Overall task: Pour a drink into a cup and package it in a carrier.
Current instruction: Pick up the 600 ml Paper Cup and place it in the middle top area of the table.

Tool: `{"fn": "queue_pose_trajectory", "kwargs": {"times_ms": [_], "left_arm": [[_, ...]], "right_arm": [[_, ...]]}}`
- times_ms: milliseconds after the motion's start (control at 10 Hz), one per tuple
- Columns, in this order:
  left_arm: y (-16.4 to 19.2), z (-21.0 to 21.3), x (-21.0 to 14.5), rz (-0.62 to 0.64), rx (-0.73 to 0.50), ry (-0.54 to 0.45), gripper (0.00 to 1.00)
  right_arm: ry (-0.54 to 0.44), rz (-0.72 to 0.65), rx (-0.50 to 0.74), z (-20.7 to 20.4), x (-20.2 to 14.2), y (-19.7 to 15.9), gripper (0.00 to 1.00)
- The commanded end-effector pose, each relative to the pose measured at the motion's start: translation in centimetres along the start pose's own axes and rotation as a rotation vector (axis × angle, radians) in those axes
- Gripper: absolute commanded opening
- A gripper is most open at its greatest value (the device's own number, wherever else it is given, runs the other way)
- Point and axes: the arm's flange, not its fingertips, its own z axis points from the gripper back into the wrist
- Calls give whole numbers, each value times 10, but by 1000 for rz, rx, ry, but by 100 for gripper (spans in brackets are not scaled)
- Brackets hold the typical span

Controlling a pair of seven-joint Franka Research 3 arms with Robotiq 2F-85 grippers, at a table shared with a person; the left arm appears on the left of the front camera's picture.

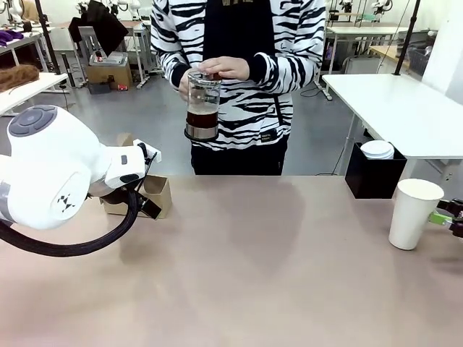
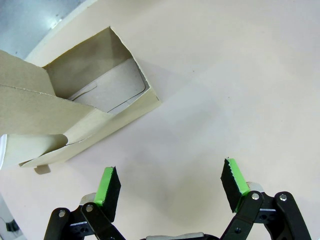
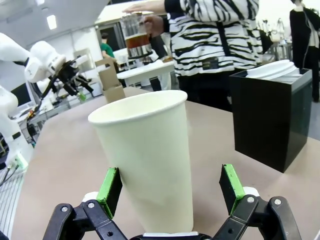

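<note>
Left jaws wide near carrier (image 2: 85, 75); right jaws wide around paper cup (image 3: 145, 150).

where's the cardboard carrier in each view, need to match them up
front view: carrier left of middle, partly behind the left arm.
left wrist view: carrier upper left, seen from above.
right wrist view: carrier small, upper left, beyond the cup.
shared landmark: the open left gripper beside it.

I count one white paper cup (image 3: 145, 165) between my right fingers (image 3: 109, 187), one cardboard carrier (image 2: 85, 70) just beyond my left fingers (image 2: 107, 186), one glass plunger pot (image 1: 202, 105), and one black box (image 3: 270, 125) past the right fingers.
</note>
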Motion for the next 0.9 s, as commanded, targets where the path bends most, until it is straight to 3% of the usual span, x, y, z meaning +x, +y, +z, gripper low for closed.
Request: {"fn": "queue_pose_trajectory", "kwargs": {"times_ms": [0, 800], "left_arm": [[0, 0, 0, -1, -1, -1, 100], [0, 0, 0, -1, -1, -1, 100]], "right_arm": [[29, -38, 35, -9, 1, 0, 100], [63, -32, 197, -74, -11, 15, 100]]}}
